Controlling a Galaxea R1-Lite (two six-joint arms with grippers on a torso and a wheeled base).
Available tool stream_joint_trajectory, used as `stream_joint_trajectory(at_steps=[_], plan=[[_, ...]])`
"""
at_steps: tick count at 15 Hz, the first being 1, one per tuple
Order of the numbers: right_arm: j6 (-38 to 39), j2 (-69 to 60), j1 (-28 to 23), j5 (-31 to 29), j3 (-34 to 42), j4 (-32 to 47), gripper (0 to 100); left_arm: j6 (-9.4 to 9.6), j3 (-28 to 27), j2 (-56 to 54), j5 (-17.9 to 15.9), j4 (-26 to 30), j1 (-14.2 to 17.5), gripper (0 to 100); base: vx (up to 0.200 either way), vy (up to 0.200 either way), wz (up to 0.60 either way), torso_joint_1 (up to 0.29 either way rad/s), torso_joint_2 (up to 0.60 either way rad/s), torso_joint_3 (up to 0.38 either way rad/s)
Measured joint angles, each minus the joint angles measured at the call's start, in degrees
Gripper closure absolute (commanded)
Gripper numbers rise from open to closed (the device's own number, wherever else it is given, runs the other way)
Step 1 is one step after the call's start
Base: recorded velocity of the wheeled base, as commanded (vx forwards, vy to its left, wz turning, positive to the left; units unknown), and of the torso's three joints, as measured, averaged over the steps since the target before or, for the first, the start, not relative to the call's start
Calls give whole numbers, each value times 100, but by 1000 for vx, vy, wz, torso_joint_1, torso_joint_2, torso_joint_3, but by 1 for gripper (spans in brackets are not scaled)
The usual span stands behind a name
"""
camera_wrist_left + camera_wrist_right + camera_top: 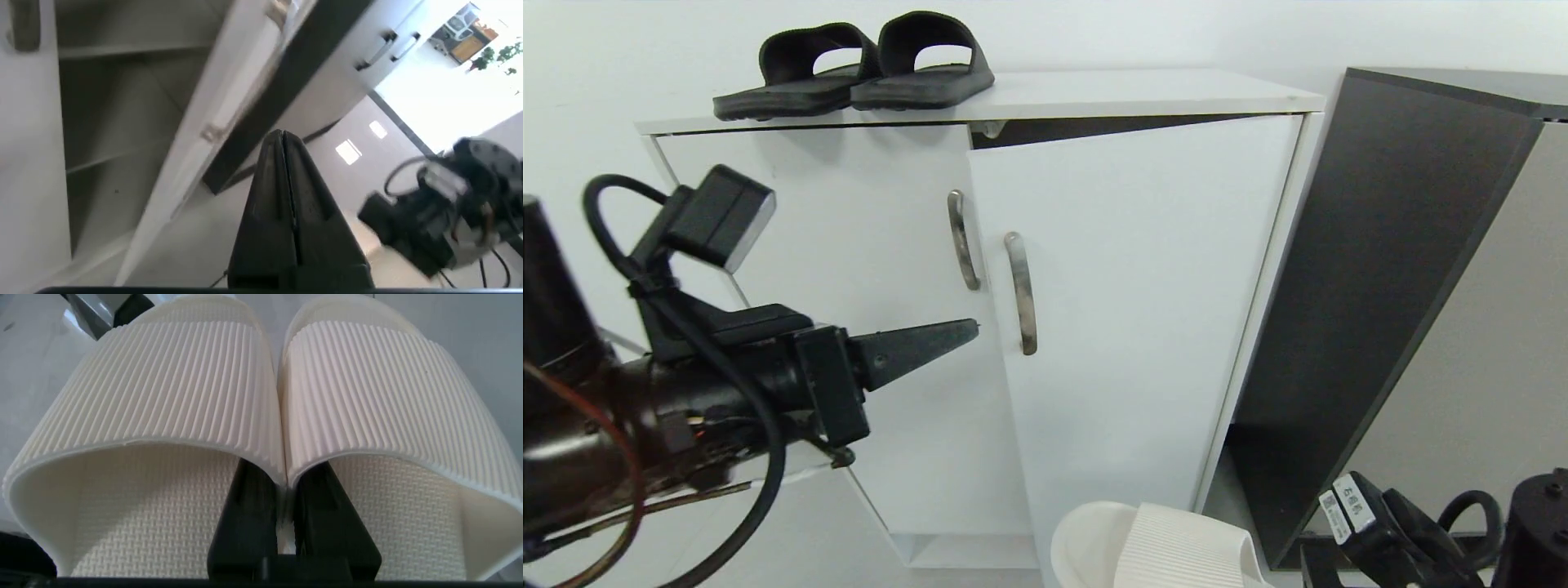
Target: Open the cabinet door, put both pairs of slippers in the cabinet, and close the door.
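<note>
The white cabinet (1143, 98) has two doors with metal handles. Its right door (1143, 327) stands slightly ajar, with a dark gap along its top. A pair of black slippers (858, 69) rests on the cabinet top at the left. My left gripper (968, 328) is shut and empty, its tip in front of the seam between the doors, just left of the right door's handle (1021, 294). In the left wrist view the shut gripper (283, 143) points past the door edge (212, 131), with shelves (122, 53) behind. My right gripper (284, 514) is shut on the white slippers (270, 400), pinching their inner sides together; the white slippers (1152, 547) sit low before the cabinet.
A dark panel (1380, 286) stands against the cabinet's right side. The left door's handle (962, 241) is close to the seam. My right arm (1388, 531) is at the lower right. A white wall lies behind.
</note>
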Motion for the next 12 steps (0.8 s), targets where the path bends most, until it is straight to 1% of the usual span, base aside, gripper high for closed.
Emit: stream_joint_trajectory(at_steps=[1, 3, 5, 6, 7, 9, 10, 12], plan=[[-5, -32, 2, 12, 10, 5, 100, -11, 94, -143, -16, -4, 165, 100, 0, 0, 0, 0, 0, 0], [-62, -68, 2, 12, 26, 5, 100, -11, 91, -206, -52, -30, 468, 100, 0, 0, 0, 0, 0, 0], [-150, -90, 2, 9, 34, 2, 100, -9, -50, -20, -62, -307, 741, 100, 0, 0, 0, 0, 0, 0], [-154, -93, 2, 11, 34, 2, 100, -2, -127, 177, -63, -558, 844, 100, 0, 0, 0, 0, 0, 0], [-156, -93, 2, 11, 41, 0, 100, 15, -207, 419, -63, -859, 903, 100, 0, 0, 0, 0, 0, 0], [-156, -95, 2, 11, 63, 2, 100, 30, -479, 935, 28, -1213, 962, 100, 0, 0, 0, 0, 0, 0], [-154, -95, 2, 11, 67, 2, 100, 28, -670, 1200, 115, -1285, 979, 100, 0, 0, 0, 0, 0, 0], [-156, -93, 2, 17, 76, 5, 100, 28, -1020, 1613, 169, -1331, 984, 100, 0, 0, 0, 0, 0, 0]])
